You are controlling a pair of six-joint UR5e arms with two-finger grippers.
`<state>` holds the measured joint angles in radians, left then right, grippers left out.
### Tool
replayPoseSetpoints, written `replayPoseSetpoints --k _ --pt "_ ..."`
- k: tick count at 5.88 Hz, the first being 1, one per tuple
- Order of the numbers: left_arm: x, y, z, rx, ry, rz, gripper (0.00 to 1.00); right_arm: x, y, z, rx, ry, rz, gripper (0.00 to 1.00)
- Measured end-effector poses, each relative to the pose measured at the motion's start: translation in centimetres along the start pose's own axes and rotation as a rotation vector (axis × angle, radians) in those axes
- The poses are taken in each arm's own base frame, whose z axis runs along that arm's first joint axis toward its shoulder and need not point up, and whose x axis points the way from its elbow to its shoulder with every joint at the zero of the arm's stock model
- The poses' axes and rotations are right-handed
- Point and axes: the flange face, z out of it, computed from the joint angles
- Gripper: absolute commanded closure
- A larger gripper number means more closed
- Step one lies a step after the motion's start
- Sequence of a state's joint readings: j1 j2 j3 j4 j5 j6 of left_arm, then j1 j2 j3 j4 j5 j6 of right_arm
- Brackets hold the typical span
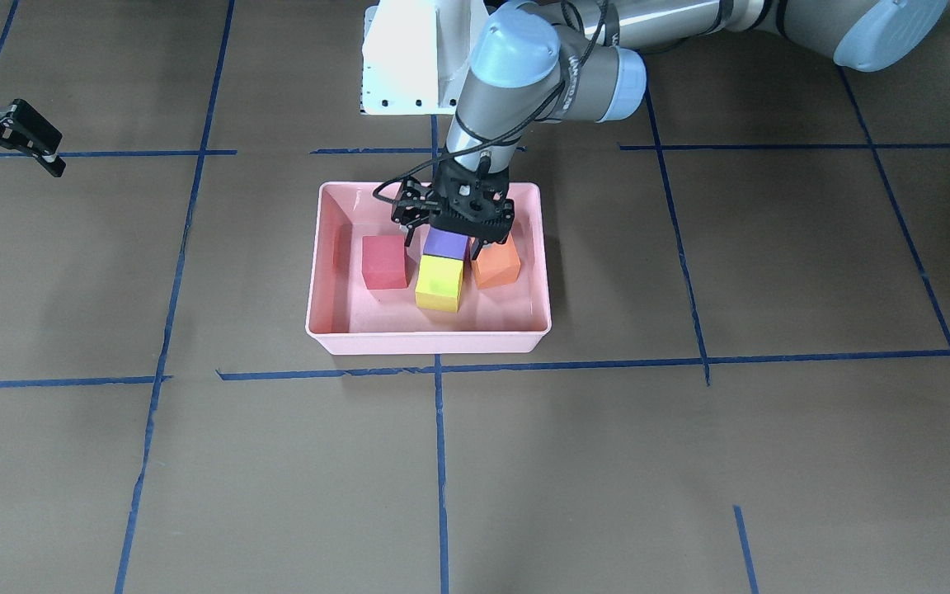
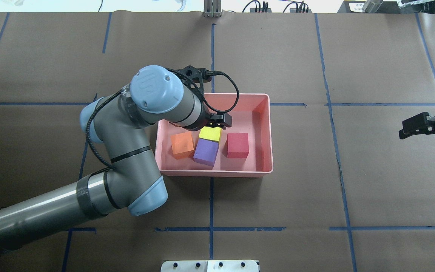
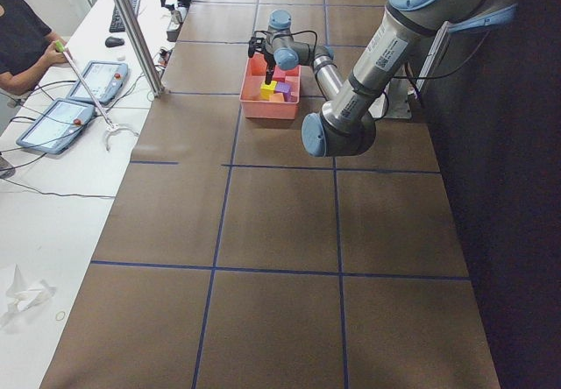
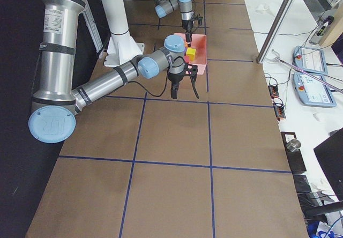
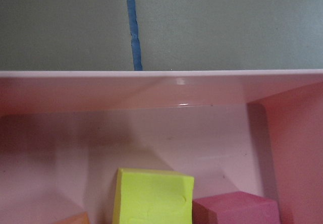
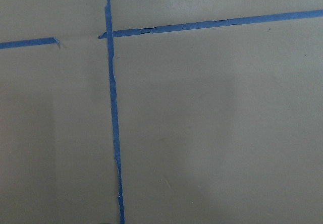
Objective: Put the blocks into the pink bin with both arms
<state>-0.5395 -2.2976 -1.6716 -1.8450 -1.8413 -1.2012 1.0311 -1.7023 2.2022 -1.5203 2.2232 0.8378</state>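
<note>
Pink bin (image 1: 430,340) mid-desk (image 1: 731,478), count 1. Blocks in it: 4, one each of red (image 1: 384,262), purple (image 1: 448,242), yellow-green (image 1: 439,283) and orange (image 1: 497,266). All four rest on the bin floor.

Layout:
- Purple and yellow-green touch, with purple on the robot's side.
- Orange sits close against that pair on the robot's left.
- Red stands apart on the robot's right.

Arms: 2.

Left hand (image 1: 442,244) hangs inside the bin outline over the purple/yellow-green pair. Fingers are apart and grip nothing; overhead, purple's top face shows no finger on it. Left wrist view shows the far bin wall, yellow-green, a corner of red and a sliver of orange.

Right hand (image 1: 20,158) is well off to the robot's right over bare desk, fingers spread and holding nothing. Its wrist view shows only brown paper and crossing blue tape (image 6: 113,133) lines.

Writing:
- Embossed logo (image 2: 151,81) on the left arm's joint cap, letters not legible.
- Label strip (image 4: 53,18) on the near arm in the right-side view, too small to read.

White pedestal (image 1: 409,58), count 1, stands behind the bin.
</note>
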Motion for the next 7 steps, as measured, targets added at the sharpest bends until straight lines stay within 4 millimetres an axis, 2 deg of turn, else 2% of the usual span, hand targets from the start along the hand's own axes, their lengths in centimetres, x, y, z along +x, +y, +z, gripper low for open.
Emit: replayPoseSetpoints --k 1,2,3,5,7 --pt "-2.0 1.2 -3.7 0.021 0.038 0.008 0.00 0.5 -0.1 -0.2 0.002 0.002 -0.020 0.00" --pt "-5.3 2.6 -7.2 0.038 0.053 0.011 0.00 1.9 -0.8 -0.5 0.015 0.011 -0.044 0.00" --pt "-10.8 3.9 -10.6 0.031 0.036 0.024 0.00 4.1 -1.9 -0.7 0.029 0.029 -0.074 0.00" --pt "-26.7 5.3 -17.0 -0.049 -0.094 0.147 0.00 9.3 -2.6 -1.4 0.030 0.046 -0.101 0.00" --pt "-43.7 6.3 -24.4 -0.142 -0.182 0.291 0.00 17.0 -3.2 -2.4 0.021 0.017 -0.147 0.00"
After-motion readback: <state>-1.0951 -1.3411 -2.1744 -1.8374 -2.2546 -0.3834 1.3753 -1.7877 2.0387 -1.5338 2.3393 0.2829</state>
